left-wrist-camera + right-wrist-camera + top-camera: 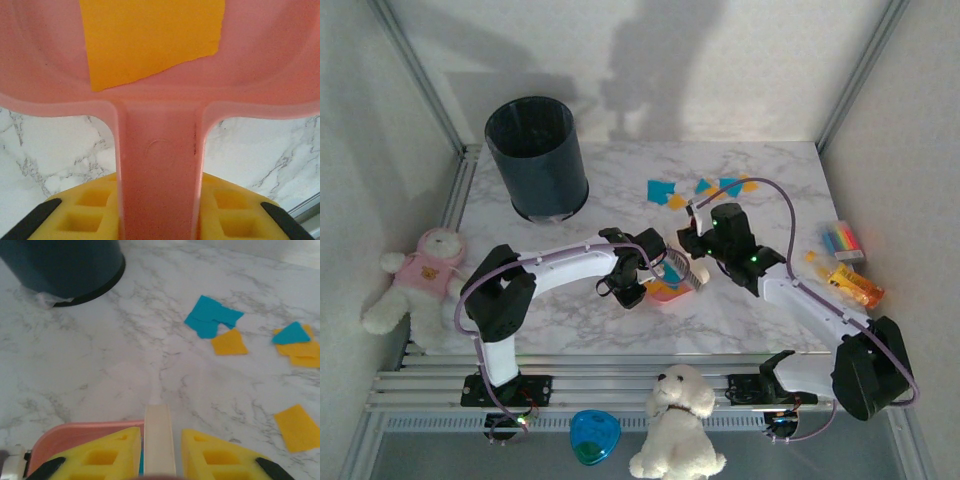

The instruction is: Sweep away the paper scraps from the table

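The left arm reaches to the middle of the tabletop; its jaws are clamped on the handle of the pink dustpan, the yellow fingers pressing it from both sides; orange-yellow and teal scraps lie inside the pan. The right arm comes in from the other side; its jaws are pinched on a cream-white handle, just beside the dustpan's rim.

The paper scraps lie loose on the marble beyond the right jaws, toward the far edge and well apart from the pan. They are teal and orange-yellow bits in a small cluster, some overlapping; in the right wrist view one orange square sits alone, nearer than the rest.

A dark round bin stands upright at the far left corner; a striped block and an orange toy rest near the right edge. A teddy bear sits off the left side, and a white plush dog stands at the near rail between the arm bases.
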`<action>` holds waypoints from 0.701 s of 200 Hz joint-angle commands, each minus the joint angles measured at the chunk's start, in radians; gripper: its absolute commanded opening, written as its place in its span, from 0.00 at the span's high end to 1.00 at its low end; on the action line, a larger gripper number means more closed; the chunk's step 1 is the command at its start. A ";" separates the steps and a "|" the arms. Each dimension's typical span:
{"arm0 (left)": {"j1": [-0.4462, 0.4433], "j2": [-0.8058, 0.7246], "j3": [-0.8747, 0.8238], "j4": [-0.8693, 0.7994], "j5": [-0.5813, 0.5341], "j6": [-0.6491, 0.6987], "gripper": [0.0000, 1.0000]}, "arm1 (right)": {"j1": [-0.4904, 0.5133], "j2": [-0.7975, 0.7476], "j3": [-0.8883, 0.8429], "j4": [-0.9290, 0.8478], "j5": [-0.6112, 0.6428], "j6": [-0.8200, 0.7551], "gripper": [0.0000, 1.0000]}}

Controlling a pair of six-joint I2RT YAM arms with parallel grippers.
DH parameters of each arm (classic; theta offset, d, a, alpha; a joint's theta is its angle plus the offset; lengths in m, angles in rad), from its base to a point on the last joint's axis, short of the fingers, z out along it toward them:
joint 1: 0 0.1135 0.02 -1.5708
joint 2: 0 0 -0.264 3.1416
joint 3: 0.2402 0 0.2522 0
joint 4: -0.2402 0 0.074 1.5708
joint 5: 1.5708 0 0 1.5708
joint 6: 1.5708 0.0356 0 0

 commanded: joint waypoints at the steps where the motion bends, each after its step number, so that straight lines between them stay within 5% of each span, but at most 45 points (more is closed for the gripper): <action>1: 0.009 0.011 0.010 -0.024 -0.016 0.010 1.00 | 0.008 -0.030 0.000 0.046 0.105 0.045 1.00; 140: 0.009 0.007 0.013 -0.012 -0.025 0.008 1.00 | 0.017 0.028 0.049 -0.028 -0.112 0.033 1.00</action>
